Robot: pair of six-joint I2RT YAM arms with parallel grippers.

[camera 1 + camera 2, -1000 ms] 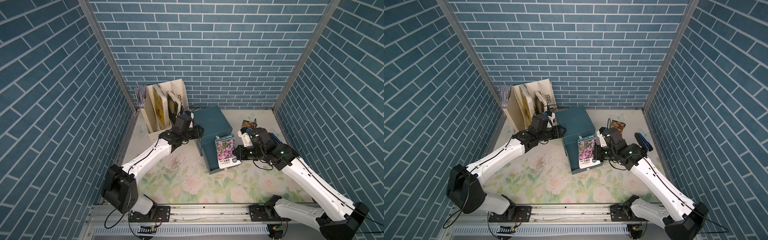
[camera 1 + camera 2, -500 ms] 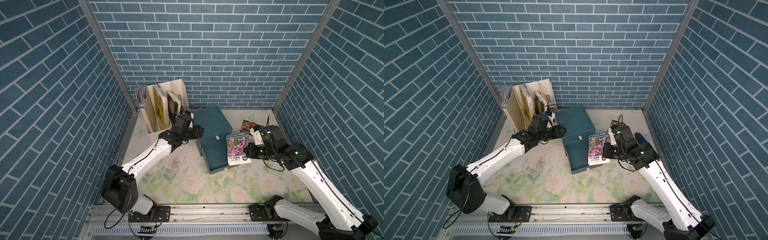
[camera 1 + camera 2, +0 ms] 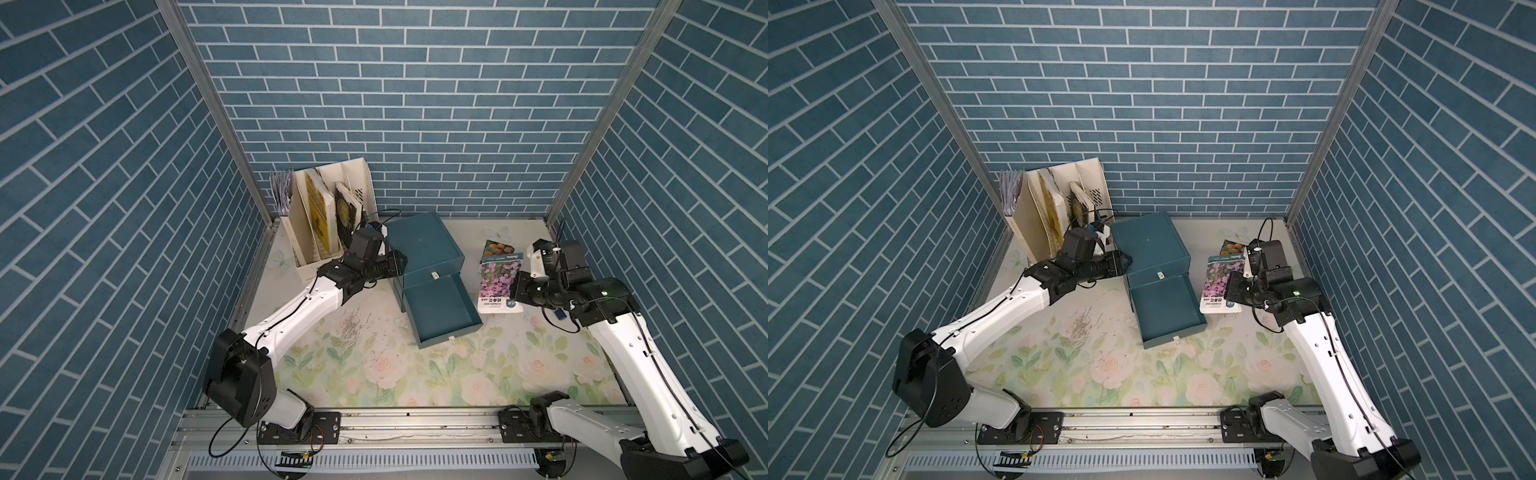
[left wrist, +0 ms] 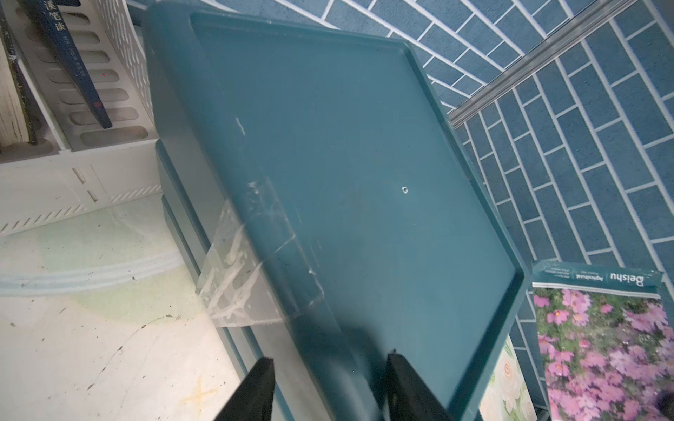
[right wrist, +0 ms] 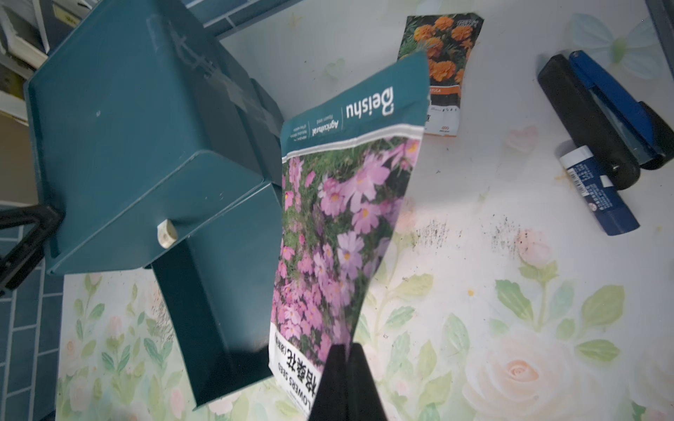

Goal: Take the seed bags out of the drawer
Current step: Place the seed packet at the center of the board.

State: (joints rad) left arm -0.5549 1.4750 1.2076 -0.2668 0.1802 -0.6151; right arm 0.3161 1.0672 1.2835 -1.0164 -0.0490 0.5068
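The teal drawer [image 3: 440,307] stands pulled out of its cabinet [image 3: 419,241], and its floor shows bare. My right gripper [image 3: 515,291] [image 5: 346,350] is shut on the lower edge of the pink-purple seed bag [image 3: 498,278] [image 5: 339,233], holding it tilted above the mat, right of the drawer. The orange marigold seed bag [image 3: 496,248] [image 5: 443,54] lies flat on the mat just behind it. My left gripper [image 3: 397,266] [image 4: 328,361] is shut on the cabinet's left edge, one finger on each side of the rim.
A white file holder [image 3: 328,220] with upright books stands at the back left, next to the cabinet. A blue and black stapler [image 5: 601,116] and a glue stick [image 5: 598,189] lie on the mat near the right wall. Brick walls close in three sides.
My right gripper has carried the pink-purple seed bag from above the drawer off to the right, next to the orange bag. The left arm has stayed on the cabinet.
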